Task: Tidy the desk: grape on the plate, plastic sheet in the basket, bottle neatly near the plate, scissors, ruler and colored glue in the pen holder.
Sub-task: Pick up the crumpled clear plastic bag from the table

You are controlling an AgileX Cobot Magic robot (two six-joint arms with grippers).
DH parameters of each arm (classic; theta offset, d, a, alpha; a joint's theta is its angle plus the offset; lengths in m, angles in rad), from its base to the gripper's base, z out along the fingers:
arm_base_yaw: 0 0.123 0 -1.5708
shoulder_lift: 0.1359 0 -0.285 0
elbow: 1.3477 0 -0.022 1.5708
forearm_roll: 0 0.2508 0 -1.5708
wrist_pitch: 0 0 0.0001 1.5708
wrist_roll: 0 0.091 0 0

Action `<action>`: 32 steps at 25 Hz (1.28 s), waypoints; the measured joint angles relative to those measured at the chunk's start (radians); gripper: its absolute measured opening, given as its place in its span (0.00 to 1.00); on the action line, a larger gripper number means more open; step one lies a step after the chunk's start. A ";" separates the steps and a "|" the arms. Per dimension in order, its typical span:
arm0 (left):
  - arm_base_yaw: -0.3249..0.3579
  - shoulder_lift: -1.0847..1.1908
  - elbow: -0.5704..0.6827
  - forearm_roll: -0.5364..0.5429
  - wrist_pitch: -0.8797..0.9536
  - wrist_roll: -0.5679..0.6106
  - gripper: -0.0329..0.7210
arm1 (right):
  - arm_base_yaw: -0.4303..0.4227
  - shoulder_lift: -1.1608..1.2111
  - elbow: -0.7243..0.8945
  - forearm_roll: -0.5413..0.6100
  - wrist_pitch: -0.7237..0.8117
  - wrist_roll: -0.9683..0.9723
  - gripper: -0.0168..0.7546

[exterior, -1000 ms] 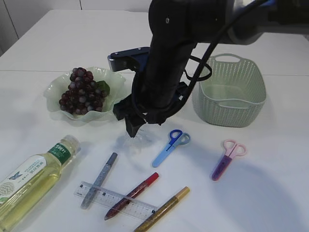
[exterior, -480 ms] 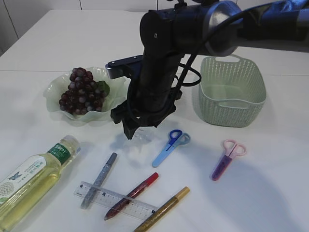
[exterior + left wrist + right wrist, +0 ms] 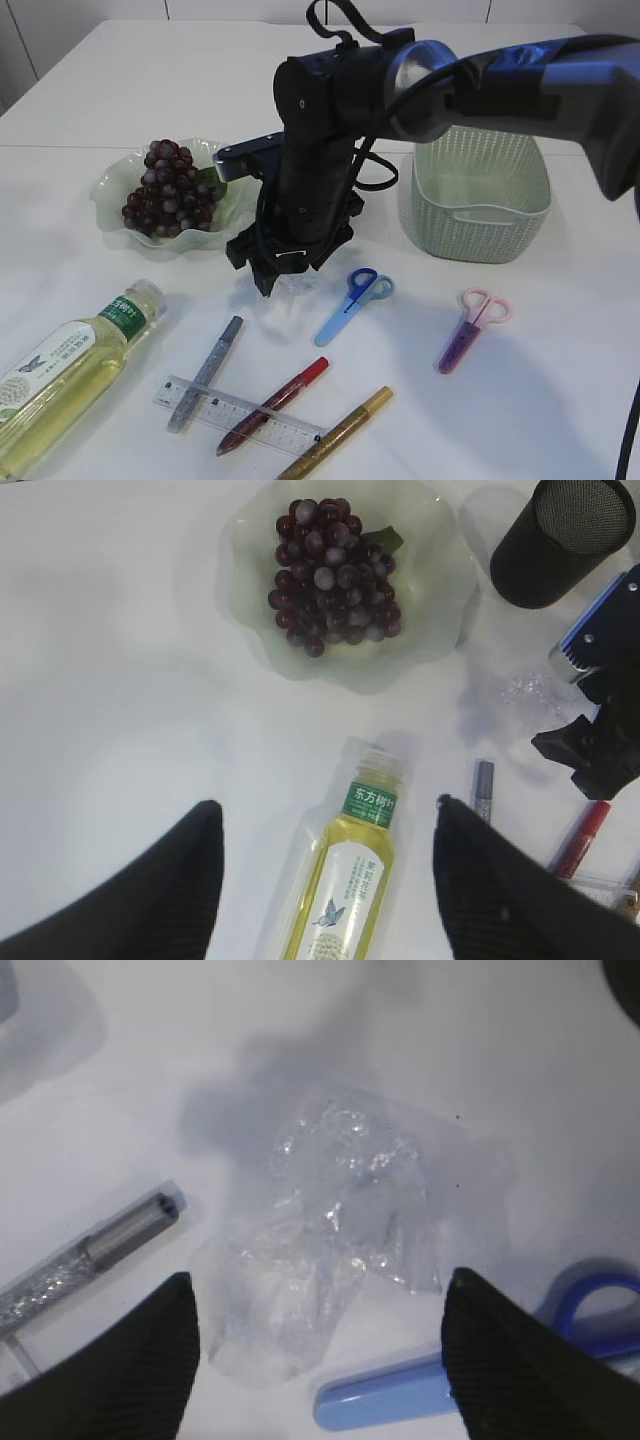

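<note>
Right wrist view: right gripper point(image 3: 318, 1345) gaping wide, hovering over plastic sheet point(image 3: 345, 1225); blue scissors point(image 3: 470, 1375) getting cropped beside sheet.

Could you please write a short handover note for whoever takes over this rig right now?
Left gripper: open, empty, above the bottle.
Right gripper: open, poised over the crumpled plastic sheet, not gripping it.
Done: grapes on the plate.
Left: plastic sheet into the basket; bottle, lying on its side, to be set near the plate; blue scissors, pink scissors, ruler and three glue pens into the black pen holder, all lying on the table.
</note>
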 joint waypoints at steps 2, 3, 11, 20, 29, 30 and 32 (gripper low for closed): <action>0.000 0.000 0.000 0.002 0.000 0.000 0.69 | 0.000 0.016 -0.004 -0.012 -0.001 0.000 0.78; 0.000 0.000 0.000 0.004 0.000 0.000 0.69 | 0.000 0.024 -0.006 -0.015 -0.001 0.000 0.78; 0.000 0.000 0.000 0.012 0.000 0.000 0.69 | 0.000 0.050 -0.020 -0.030 -0.027 -0.001 0.78; 0.000 0.000 0.000 0.017 0.000 -0.001 0.69 | 0.000 0.050 -0.050 -0.089 -0.027 -0.002 0.78; 0.000 0.000 0.000 0.017 0.000 -0.001 0.69 | 0.000 0.050 -0.050 -0.117 -0.043 -0.002 0.78; 0.000 0.000 0.000 0.017 0.000 -0.001 0.69 | 0.000 0.050 -0.050 -0.117 -0.048 -0.002 0.78; 0.000 0.000 0.000 0.017 0.000 -0.001 0.69 | 0.000 0.050 -0.050 -0.118 -0.052 -0.005 0.78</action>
